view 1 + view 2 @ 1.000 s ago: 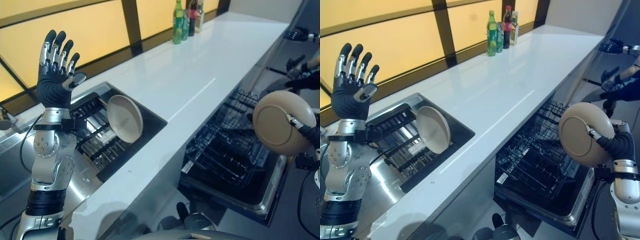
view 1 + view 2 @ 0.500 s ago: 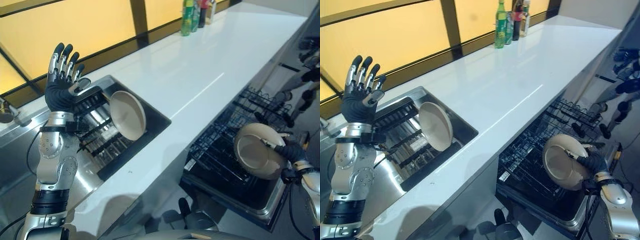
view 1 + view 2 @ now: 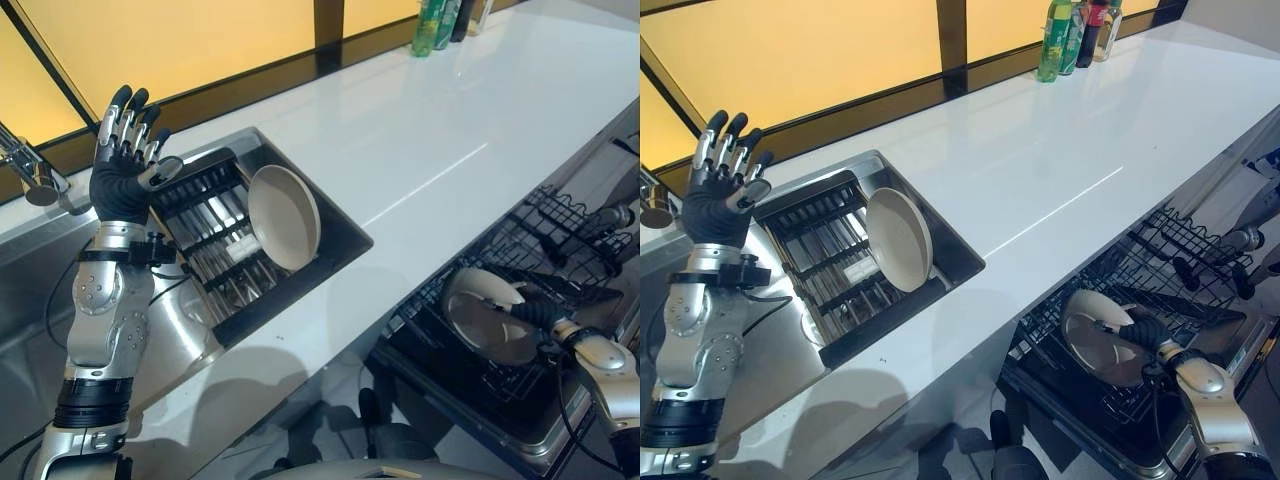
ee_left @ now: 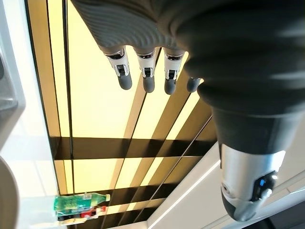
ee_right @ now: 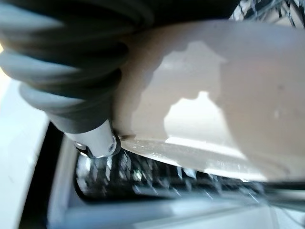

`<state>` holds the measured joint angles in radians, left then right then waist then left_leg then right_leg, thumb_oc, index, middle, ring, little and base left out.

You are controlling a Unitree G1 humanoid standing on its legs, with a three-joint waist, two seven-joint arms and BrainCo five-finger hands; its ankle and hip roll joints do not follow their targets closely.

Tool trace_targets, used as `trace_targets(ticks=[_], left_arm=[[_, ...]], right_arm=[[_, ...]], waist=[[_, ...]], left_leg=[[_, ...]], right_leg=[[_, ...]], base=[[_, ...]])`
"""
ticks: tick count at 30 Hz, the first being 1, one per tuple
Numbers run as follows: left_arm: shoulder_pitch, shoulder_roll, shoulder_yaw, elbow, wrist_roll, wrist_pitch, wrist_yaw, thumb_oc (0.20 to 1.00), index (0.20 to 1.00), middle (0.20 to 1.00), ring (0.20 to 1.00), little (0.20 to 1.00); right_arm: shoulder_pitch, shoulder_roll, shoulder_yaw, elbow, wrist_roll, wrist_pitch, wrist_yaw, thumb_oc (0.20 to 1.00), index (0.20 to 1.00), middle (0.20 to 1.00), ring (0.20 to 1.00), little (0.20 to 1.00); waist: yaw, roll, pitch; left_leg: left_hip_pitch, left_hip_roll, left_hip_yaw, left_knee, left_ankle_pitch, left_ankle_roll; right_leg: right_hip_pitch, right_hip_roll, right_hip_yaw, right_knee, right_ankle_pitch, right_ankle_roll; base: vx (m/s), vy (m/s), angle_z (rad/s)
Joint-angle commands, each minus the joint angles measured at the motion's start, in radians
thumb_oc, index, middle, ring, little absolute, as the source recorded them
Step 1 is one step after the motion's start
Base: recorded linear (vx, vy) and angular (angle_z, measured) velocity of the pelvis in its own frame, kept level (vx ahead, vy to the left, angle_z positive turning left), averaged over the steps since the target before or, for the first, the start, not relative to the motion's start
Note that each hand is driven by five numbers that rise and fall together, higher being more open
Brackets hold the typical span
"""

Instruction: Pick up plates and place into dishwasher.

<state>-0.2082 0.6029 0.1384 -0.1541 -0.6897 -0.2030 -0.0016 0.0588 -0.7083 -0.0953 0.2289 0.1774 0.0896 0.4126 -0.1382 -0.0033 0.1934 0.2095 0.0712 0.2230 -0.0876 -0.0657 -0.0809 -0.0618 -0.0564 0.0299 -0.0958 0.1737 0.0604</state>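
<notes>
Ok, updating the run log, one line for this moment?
right hand: gripping plate in dishwasher rack | left hand: raised, open | second plate: sink rack

A white counter runs below amber-lit panels with dark frames.

I can read no text, number or sign anywhere in these views. The bottles at the far end of the white counter carry labels, but their print is too small for me to make out. A pale tag sits among the wires of the rack in the sink, and I can make out no lettering on it.
</notes>
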Motion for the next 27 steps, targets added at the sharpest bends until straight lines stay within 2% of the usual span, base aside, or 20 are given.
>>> trace_targets(ticks=[1, 9, 15, 18, 24, 25, 26, 27], left_arm=[[-0.046, 0.061, -0.030, 0.044, 0.010, -0.054, -0.018, 1.000, 1.000, 1.000, 1.000, 1.000], [-0.063, 0.052, -0.053, 0.047, 0.016, -0.053, -0.008, 1.000, 1.000, 1.000, 1.000, 1.000], [-0.082, 0.047, -0.069, 0.032, 0.011, -0.040, 0.003, 1.000, 1.000, 1.000, 1.000, 1.000], [-0.101, 0.051, -0.077, 0.037, 0.006, -0.038, 0.004, 1.000, 1.000, 1.000, 1.000, 1.000], [-0.111, 0.049, -0.068, 0.040, 0.002, -0.020, -0.002, 1.000, 1.000, 1.000, 1.000, 1.000], [-0.114, 0.051, -0.067, 0.041, -0.002, -0.018, 0.001, 1.000, 1.000, 1.000, 1.000, 1.000], [-0.113, 0.050, -0.065, 0.044, -0.003, -0.020, 0.000, 1.000, 1.000, 1.000, 1.000, 1.000], [-0.109, 0.049, -0.060, 0.049, -0.003, -0.024, -0.005, 1.000, 1.000, 1.000, 1.000, 1.000]], right_arm=[[-0.074, -0.057, 0.061, 0.029, -0.048, -0.009, 0.079, 0.200, 0.200, 0.200, 0.200, 0.200], [-0.061, -0.018, 0.173, 0.132, -0.134, 0.021, 0.121, 0.200, 0.200, 0.200, 0.200, 0.200], [-0.067, 0.048, 0.276, 0.254, -0.177, 0.019, 0.044, 0.200, 0.200, 0.200, 0.200, 0.200], [-0.072, 0.069, 0.283, 0.247, -0.165, 0.028, 0.010, 0.200, 0.200, 0.200, 0.200, 0.200], [-0.052, 0.080, 0.244, 0.229, -0.189, 0.002, -0.080, 0.200, 0.200, 0.200, 0.200, 0.200], [-0.054, 0.077, 0.235, 0.225, -0.190, -0.002, -0.083, 0.385, 0.385, 0.385, 0.385, 0.385], [-0.052, 0.076, 0.226, 0.214, -0.188, -0.001, -0.089, 1.000, 1.000, 1.000, 1.000, 1.000], [-0.050, 0.076, 0.212, 0.192, -0.189, 0.003, -0.104, 1.000, 1.000, 1.000, 1.000, 1.000]], waist=[[0.003, -0.007, -0.025], [0.009, -0.004, -0.022], [0.022, 0.000, -0.018], [0.021, 0.002, -0.019], [0.014, -0.005, -0.033], [0.013, -0.007, -0.036], [0.012, -0.008, -0.038], [0.009, -0.010, -0.042]], left_leg=[[-0.139, 0.044, -0.091, 0.002, 0.114, 0.002], [-0.138, 0.049, -0.095, 0.004, 0.120, -0.004], [-0.135, 0.051, -0.100, 0.001, 0.120, -0.004], [-0.131, 0.050, -0.101, 0.000, 0.119, -0.003], [-0.122, 0.046, -0.095, 0.000, 0.110, 0.000], [-0.121, 0.045, -0.093, 0.000, 0.109, 0.000], [-0.119, 0.045, -0.091, 0.000, 0.108, 0.002], [-0.115, 0.046, -0.087, 0.000, 0.106, 0.002]], right_leg=[[0.077, -0.042, -0.049, 0.065, -0.105, 0.049], [0.084, -0.047, -0.052, 0.061, -0.106, 0.050], [0.097, -0.057, -0.062, 0.044, -0.099, 0.052], [0.101, -0.059, -0.064, 0.044, -0.099, 0.052], [0.112, -0.060, -0.066, 0.040, -0.100, 0.058], [0.114, -0.060, -0.066, 0.039, -0.100, 0.058], [0.116, -0.060, -0.066, 0.039, -0.100, 0.059], [0.118, -0.061, -0.065, 0.040, -0.101, 0.059]], base=[[0.00, -0.015, 0.03], [0.00, 0.001, 0.00], [-0.01, 0.005, 0.00], [-0.02, 0.027, 0.03], [-0.01, 0.023, 0.02], [-0.01, 0.032, 0.01], [0.00, 0.042, 0.00], [0.00, 0.038, 0.00]])
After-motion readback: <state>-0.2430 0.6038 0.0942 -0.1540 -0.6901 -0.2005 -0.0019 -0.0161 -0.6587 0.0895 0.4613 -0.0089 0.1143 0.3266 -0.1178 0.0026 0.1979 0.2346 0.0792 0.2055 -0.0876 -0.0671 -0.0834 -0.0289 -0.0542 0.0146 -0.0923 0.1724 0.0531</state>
